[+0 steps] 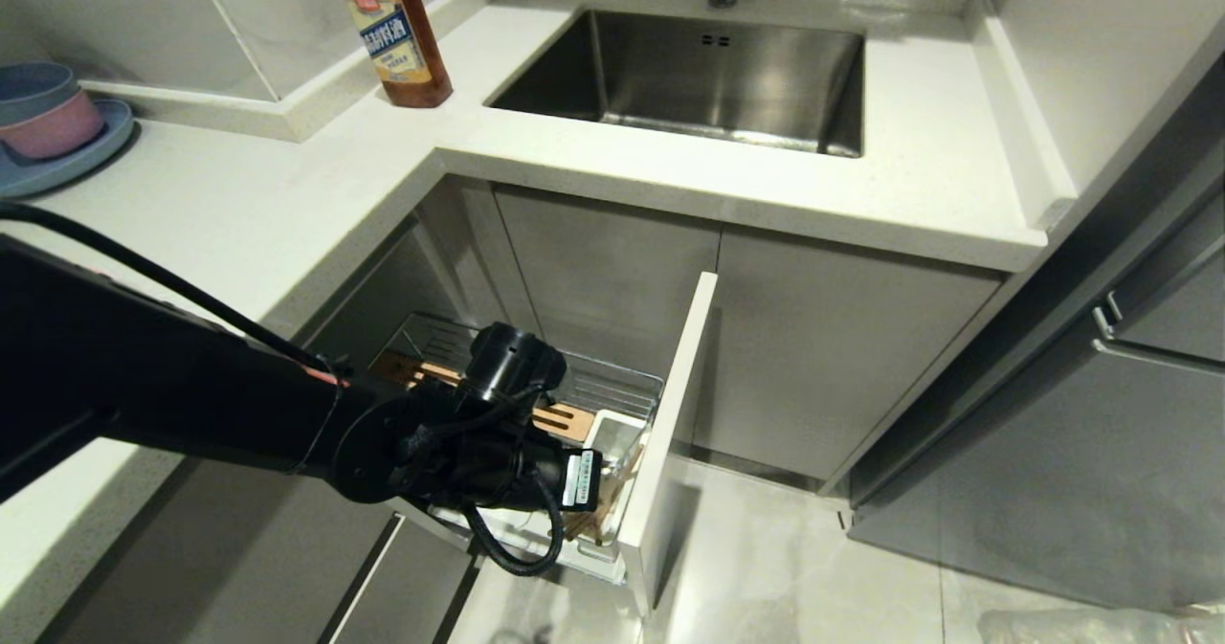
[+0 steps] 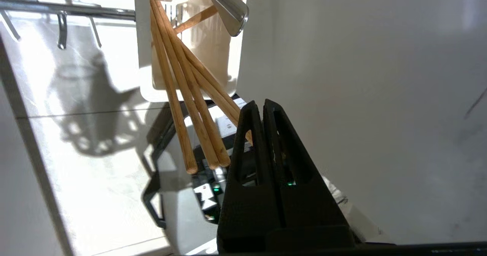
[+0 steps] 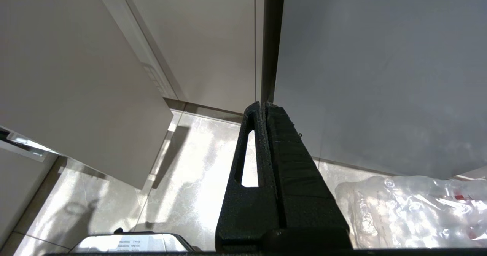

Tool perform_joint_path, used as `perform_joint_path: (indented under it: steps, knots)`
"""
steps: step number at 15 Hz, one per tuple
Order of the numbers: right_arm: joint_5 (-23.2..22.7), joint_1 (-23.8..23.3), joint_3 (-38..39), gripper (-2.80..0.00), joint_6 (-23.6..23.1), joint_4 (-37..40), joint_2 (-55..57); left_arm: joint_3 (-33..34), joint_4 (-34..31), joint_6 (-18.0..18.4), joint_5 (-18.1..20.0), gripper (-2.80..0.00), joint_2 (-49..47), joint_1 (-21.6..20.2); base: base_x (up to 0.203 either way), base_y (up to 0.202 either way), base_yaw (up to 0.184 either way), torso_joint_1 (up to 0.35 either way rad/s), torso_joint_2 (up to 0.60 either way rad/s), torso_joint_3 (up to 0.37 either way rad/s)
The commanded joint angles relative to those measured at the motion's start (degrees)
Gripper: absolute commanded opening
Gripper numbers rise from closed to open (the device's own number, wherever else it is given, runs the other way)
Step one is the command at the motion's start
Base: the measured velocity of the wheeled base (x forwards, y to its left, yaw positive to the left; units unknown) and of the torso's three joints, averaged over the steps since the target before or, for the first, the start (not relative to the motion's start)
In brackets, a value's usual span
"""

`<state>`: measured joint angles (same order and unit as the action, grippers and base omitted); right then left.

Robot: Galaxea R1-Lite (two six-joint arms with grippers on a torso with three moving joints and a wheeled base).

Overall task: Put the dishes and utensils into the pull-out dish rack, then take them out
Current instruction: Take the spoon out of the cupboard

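The left gripper (image 2: pixel 262 105) is closed and empty, near the chopsticks leaning out of the white cup (image 2: pixel 146 58) in the pulled-out rack (image 1: pixel 612 386). The right gripper (image 3: pixel 262 105), closed and empty, hangs above the floor (image 3: pixel 190 195).

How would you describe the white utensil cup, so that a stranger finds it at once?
Below the sink, the pull-out dish rack stands open. At its front end, against the door front, sits the white utensil cup. Only it holds the chopsticks.
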<state>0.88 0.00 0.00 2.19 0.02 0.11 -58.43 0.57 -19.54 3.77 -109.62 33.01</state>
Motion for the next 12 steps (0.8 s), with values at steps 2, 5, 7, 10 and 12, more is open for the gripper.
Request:
perform_joint_path:
  steps: [2,5,7,10,12]
  knots:
    - [0.0,0.0,0.1,-2.8,0.0,0.1,0.0,-1.1,0.5,1.0,-0.1,0.0,-0.8,-0.1,0.0,0.0,0.0,0.0,0.0,0.0]
    - [0.0,0.0,0.2,-2.8,0.0,0.0,0.0,-1.9,3.1,2.9,-1.9,0.0,-3.5,-0.1,0.0,0.0,0.0,0.0,0.0,0.0]
    - [0.0,0.0,0.2,-2.8,0.0,0.0,0.0,-2.3,4.7,4.1,-2.7,0.0,-5.5,-0.1,0.0,0.0,0.0,0.0,0.0,0.0]
    - [0.0,0.0,0.2,-2.8,0.0,0.0,0.0,-4.2,5.2,4.3,-3.2,0.0,-7.9,-0.3,0.0,0.0,0.0,0.0,0.0,0.0]
    - [0.0,0.0,0.1,-2.8,0.0,0.1,0.0,-5.2,5.3,4.2,-3.6,0.0,-9.3,-0.4,0.0,0.0,0.0,0.0,0.0,0.0]
